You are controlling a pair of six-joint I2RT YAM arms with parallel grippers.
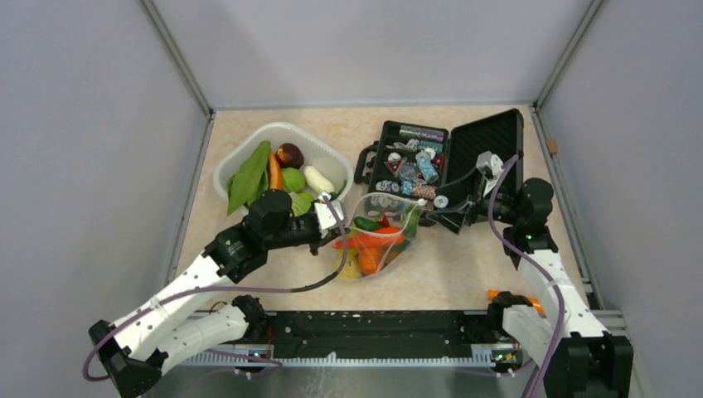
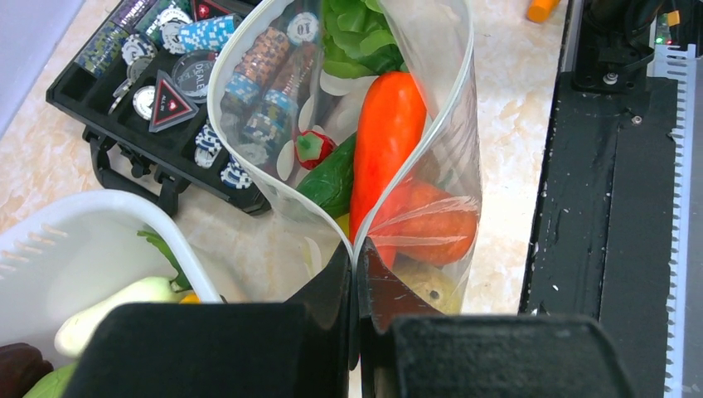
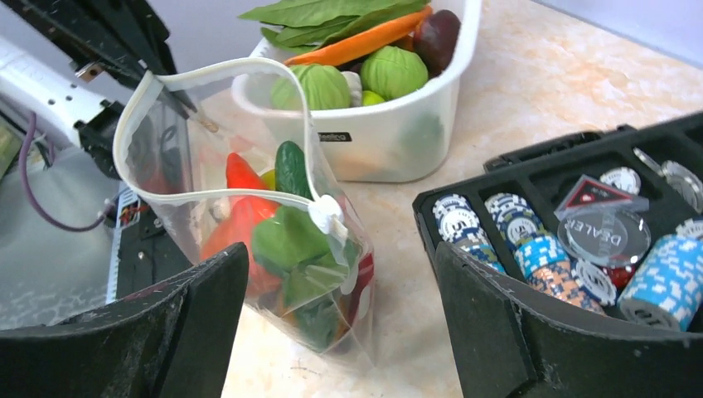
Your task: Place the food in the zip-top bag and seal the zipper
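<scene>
The zip-top bag [image 1: 396,217] stands open mid-table with food in it: a red pepper [image 2: 385,133], a cucumber [image 2: 332,178], green leaves [image 2: 356,33] and an orange piece [image 2: 431,224]. My left gripper [image 1: 327,217] is shut on the near-left end of the bag's mouth, the zipper [image 2: 249,157] pinched between its tips [image 2: 355,249]. My right gripper [image 1: 437,211] is open and empty just right of the bag, over the case's edge. In the right wrist view it [image 3: 338,257] frames the bag [image 3: 273,240] and the zipper [image 3: 232,197].
A white basket [image 1: 332,153] at the back left holds green leaves [image 1: 249,174], a carrot [image 1: 274,170] and other toy food. An open black case [image 1: 489,137] of poker chips [image 1: 414,166] lies right of the bag. An orange piece [image 1: 497,295] lies by the right arm's base.
</scene>
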